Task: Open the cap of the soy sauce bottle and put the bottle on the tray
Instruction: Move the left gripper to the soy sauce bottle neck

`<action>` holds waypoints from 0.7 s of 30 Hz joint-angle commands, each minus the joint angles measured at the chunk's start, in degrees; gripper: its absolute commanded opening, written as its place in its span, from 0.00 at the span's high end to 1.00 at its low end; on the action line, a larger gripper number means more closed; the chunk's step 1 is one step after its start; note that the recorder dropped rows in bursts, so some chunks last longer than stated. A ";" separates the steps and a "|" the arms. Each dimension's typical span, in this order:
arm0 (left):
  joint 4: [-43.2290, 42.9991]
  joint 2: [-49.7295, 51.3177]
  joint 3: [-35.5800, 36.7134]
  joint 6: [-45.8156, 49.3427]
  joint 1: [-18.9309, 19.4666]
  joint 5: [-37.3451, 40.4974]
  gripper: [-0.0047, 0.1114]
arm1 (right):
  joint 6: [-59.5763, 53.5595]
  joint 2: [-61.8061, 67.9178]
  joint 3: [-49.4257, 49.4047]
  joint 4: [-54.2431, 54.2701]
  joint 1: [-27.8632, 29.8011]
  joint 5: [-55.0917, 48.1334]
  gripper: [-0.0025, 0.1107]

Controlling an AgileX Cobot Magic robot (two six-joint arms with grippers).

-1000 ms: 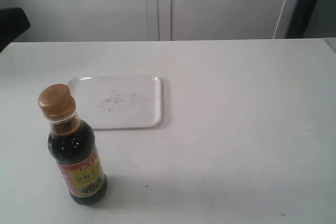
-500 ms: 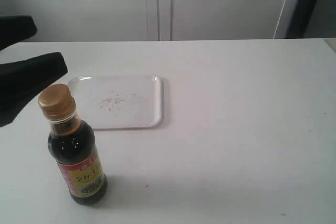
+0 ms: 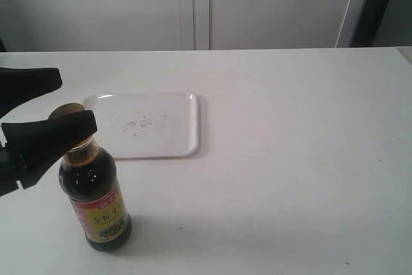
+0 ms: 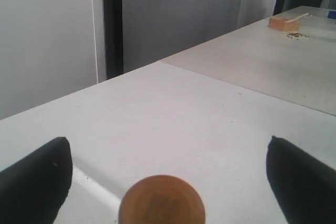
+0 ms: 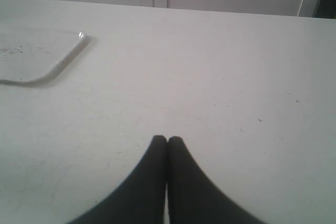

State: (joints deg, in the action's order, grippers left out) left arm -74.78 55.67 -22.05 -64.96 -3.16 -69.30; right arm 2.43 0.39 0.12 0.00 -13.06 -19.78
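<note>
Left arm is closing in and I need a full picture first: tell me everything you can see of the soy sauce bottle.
The soy sauce bottle stands upright on the white table, just off the tray. Clear body, dark liquid, red-and-yellow label. Its golden-brown cap looks closed. The open left gripper straddles the cap; contact cannot be confirmed.

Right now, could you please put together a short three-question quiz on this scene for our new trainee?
1. True or false: the bottle already stands on the tray.
2. Which gripper has its fingers spread on either side of the cap? A) left B) right
3. Fill in: the right gripper is ____.

Key: 1. False: it stands upright on the table, nearer the camera than the tray. 2. A, the left gripper. 3. Shut, fingertips together.
</note>
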 commanded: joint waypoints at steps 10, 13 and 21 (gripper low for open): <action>2.98 5.78 3.93 7.05 -0.40 -0.66 0.05 | -0.22 -0.39 -0.12 -0.35 -0.07 0.20 0.98; 3.63 7.09 4.56 8.36 -0.40 -0.66 0.05 | -0.22 -0.39 -0.12 -0.35 -0.07 0.20 0.98; 6.83 10.85 4.76 12.57 -5.08 -0.66 0.05 | -0.22 -0.39 -0.12 -0.35 -0.07 0.20 0.98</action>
State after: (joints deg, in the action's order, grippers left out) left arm -69.44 65.47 -17.38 -54.10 -6.59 -69.34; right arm 2.43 0.39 0.12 0.00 -13.06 -19.78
